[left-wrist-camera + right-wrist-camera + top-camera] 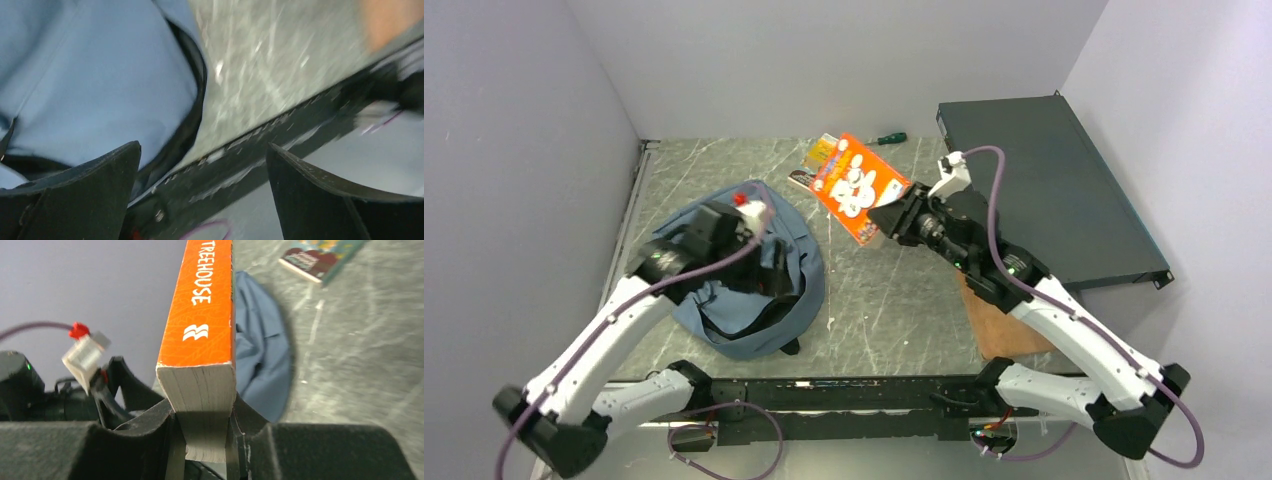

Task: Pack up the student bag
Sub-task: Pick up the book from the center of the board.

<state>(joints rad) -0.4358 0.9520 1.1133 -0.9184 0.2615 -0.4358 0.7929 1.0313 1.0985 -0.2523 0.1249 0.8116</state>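
Soft grey-blue fabric student bag [809, 270] slumped flat on left of grey marbled table [894, 300], dark opening with black lining showing on near side. Left gripper [202, 150] well above bag's fabric, jaws spread wide, nothing between them. Right gripper [205, 420] clamped on end of thick orange paperback [200, 315], raised off table to right of bag.

Likely handling:
- Bag: limp and light, prone to collapse and slide. Best taken by rim of opening and lifted to keep mouth open.
- Paperback: stiff, fairly heavy. Gripped at one end, apt to pivot.

Thin second book [819, 155] flat at far side.
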